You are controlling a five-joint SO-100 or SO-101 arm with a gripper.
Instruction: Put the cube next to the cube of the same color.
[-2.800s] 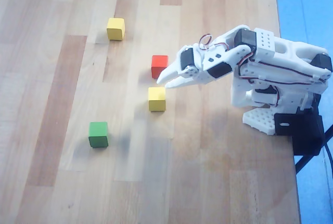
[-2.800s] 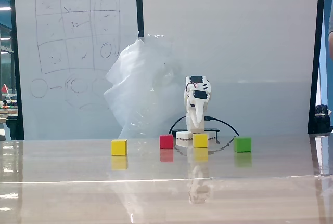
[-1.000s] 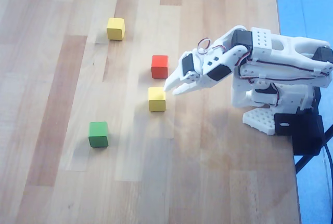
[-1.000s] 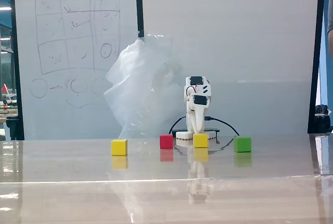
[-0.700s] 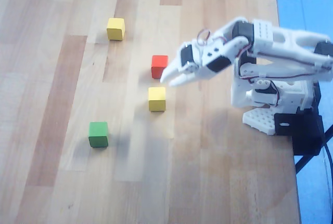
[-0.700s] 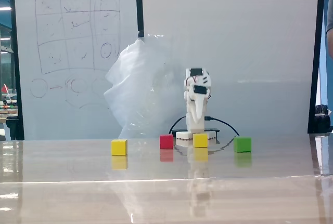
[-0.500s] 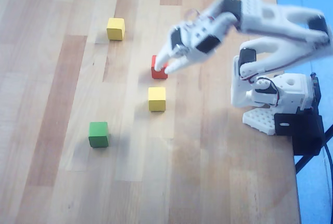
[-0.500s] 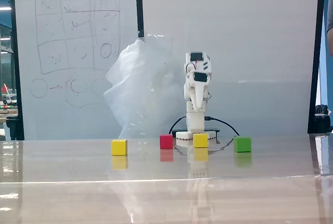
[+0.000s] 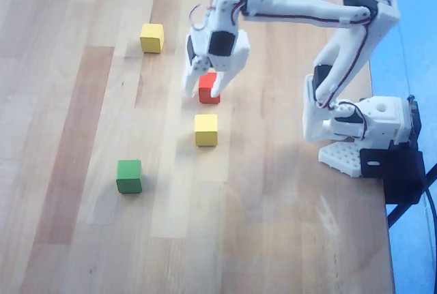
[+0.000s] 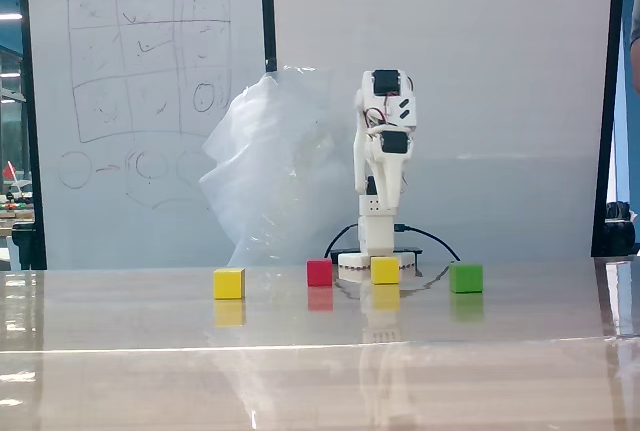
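1. Starting at the left of the overhead view, the wooden table (image 9: 82, 239) runs bare to the frame's left edge, with wide open room there.
2. The green cube (image 9: 129, 176) sits lower left, well apart from everything else.
3. The yellow cube (image 9: 151, 37) sits upper left, alone, with clear wood on all 4 sides.
4. The gripper (image 9: 203, 91) points down at the middle, its 2 white fingers spread apart, 1 on each side of the red cube (image 9: 209, 88); whether they touch it I cannot tell.
5. The second yellow cube (image 9: 205, 129) lies just below the red one with a narrow gap between them, near the fingertips but outside them. The first yellow cube is well apart from the gripper, up and to the left.
6. The arm's base (image 9: 362, 130) stands at the table's right edge, beside the blue floor (image 9: 403, 253).
7. In the fixed view, left to right: yellow cube (image 10: 229, 283), red cube (image 10: 319, 272), yellow cube (image 10: 385, 270), green cube (image 10: 465, 277), all on the table, with the arm (image 10: 380, 151) upright behind them. The fingertips are not distinguishable here.
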